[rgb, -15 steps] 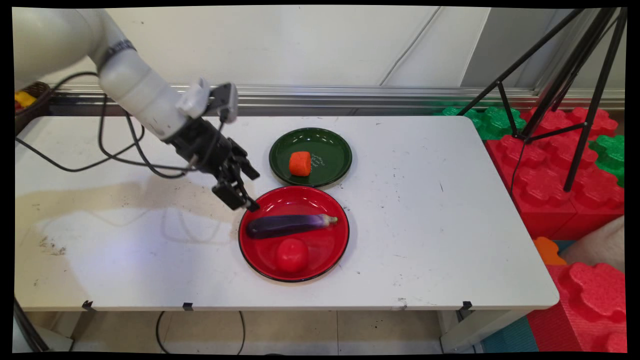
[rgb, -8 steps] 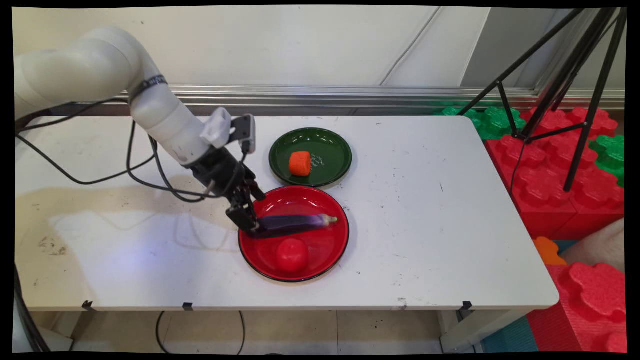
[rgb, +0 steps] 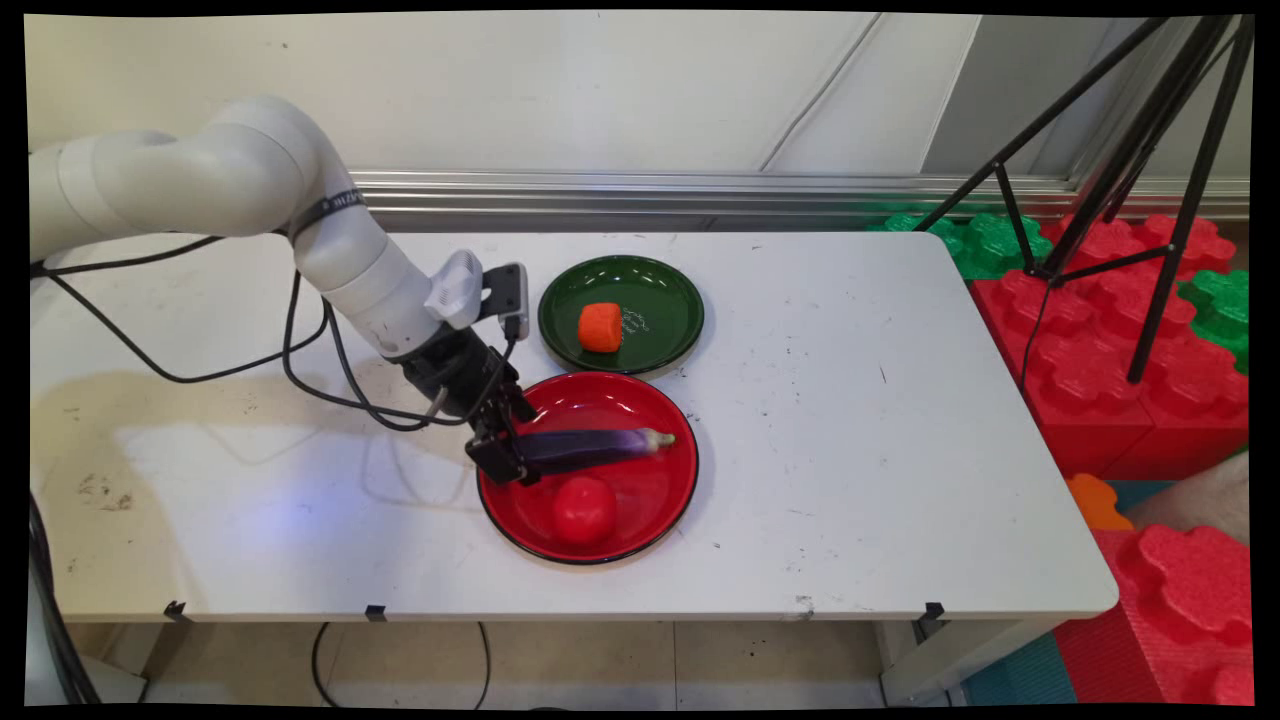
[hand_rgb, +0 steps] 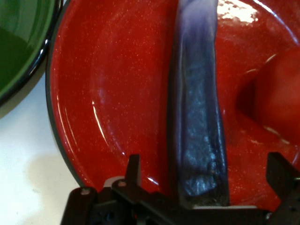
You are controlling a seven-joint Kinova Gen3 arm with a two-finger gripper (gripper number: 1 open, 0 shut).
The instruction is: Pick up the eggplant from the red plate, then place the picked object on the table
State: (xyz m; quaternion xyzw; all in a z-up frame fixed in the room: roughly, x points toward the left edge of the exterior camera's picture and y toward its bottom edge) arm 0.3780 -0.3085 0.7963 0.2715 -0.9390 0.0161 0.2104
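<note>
Main view: tool [rgb: 505, 458] has come down and rightward over the last second, from just off the red plate [rgb: 660, 505] rim to the blunt left end of the eggplant [rgb: 590, 447], which lies across that plate with its stem end pointing right. Eggplant has not shifted. Red tomato [rgb: 583, 509] sits just in front of it; orange piece [rgb: 600, 327] rests in the green plate [rgb: 670, 300] behind, on the white surface [rgb: 880, 450].

Hand view: fingers [hand_rgb: 133, 169] stand open, one either side of the eggplant [hand_rgb: 199, 140], apparently not yet touching it; nothing gripped. Tomato [hand_rgb: 281, 96] at right.
</note>
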